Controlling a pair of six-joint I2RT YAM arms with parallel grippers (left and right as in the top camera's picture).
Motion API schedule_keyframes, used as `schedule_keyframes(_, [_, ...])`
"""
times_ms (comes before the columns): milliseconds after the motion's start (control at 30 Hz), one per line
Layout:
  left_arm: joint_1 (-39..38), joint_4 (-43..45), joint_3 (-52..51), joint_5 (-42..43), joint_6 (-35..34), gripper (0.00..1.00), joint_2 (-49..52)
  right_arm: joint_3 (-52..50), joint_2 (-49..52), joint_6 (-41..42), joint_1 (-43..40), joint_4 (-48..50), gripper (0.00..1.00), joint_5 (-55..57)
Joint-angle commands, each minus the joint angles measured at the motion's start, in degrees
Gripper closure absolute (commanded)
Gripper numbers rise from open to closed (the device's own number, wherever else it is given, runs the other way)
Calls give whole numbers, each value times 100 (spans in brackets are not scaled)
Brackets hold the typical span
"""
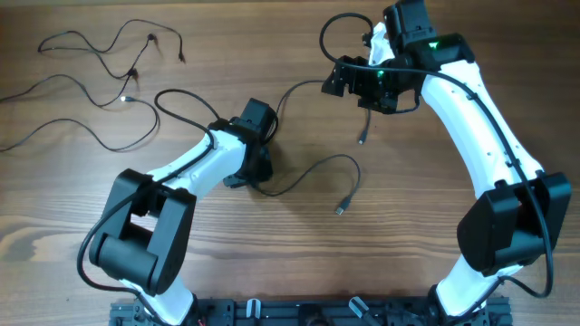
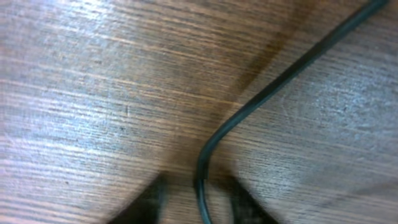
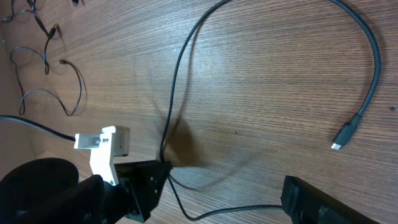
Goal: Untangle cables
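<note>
A thin black cable (image 1: 317,165) loops across the middle of the table to a silver-tipped plug (image 1: 341,209), which also shows in the right wrist view (image 3: 339,140). My left gripper (image 1: 245,178) is down on the table. In the left wrist view (image 2: 200,200) its jaws are open and straddle this cable (image 2: 273,81). From there the cable runs beneath my raised right gripper (image 1: 365,91). In the right wrist view (image 3: 202,208) that gripper's fingers stand wide apart, and the cable (image 3: 242,210) passes behind its right finger. Another plug end (image 1: 362,139) lies on the table below it.
Several more thin black wires (image 1: 100,72) lie tangled at the table's far left, also seen in the right wrist view (image 3: 46,74). The left arm's wrist (image 3: 102,149) fills the lower left of the right wrist view. The arm bases stand at the front edge.
</note>
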Motion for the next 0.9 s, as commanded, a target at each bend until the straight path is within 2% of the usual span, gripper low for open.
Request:
schedule_keyframes(0, [-11,46,7,-81,26,96,122,94,-195,-122,17,-15,7,83])
schedule_keyframes(167, [-4,-328,382,-529,219,96,-63,94,-195,-125,17,-96,7,103])
schedule_keyframes(300, [140,-1137,1397,-1412,223,96,-671,94,-195,-129,17,-140,8,105])
schedule_keyframes(433, [693,-1237,1985,-1440,369,96,-1650,94,-195,-273,17,-203,8,125])
schedule_keyframes(667, [1725,-979,2000,-1440,367,96,-3429,94,-195,-269,17,-98,8,122])
schedule_keyframes(733, [1808,-970,2000,-1392,367,94,-3602,94,-195,-269,17,-90,8,122])
schedule_keyframes(767, [1805,-1069,1998,-1165,367,79,-3541,94,-195,-269,17,-70,7,122])
schedule_keyframes(833, [1799,-1346,1993,-588,369,64,-3274,94,-195,-251,17,-50,7,120])
schedule_keyframes(867, [1749,-1620,1991,-295,369,53,-2920,94,-195,-256,17,-50,7,122])
